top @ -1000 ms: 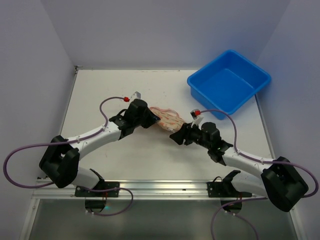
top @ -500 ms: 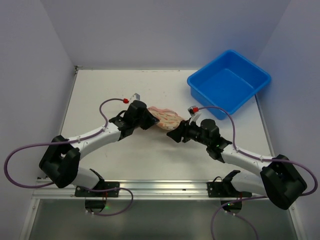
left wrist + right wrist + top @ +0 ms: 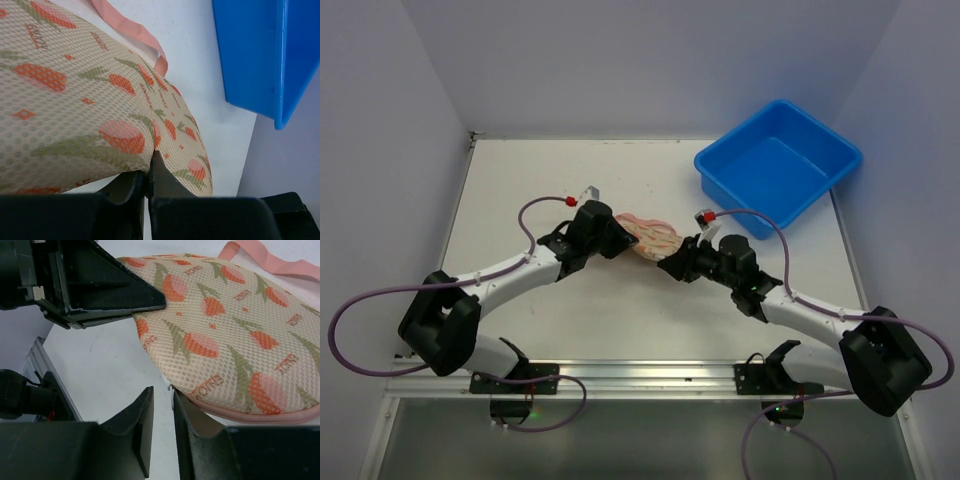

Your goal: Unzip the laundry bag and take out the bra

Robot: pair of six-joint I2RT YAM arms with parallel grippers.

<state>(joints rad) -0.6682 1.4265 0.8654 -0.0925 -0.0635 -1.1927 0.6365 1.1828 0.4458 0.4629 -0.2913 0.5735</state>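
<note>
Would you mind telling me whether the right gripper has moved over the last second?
Yes. In the top view the right gripper has crept away from the near rail, towards the laundry bag.

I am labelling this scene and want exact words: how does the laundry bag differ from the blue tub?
The laundry bag is soft cream mesh with orange print and pink trim; the blue tub is rigid plastic. The bag looks zipped shut; the tub is open-topped and empty. The bag is smaller than the tub. Both rest on the table.
</note>
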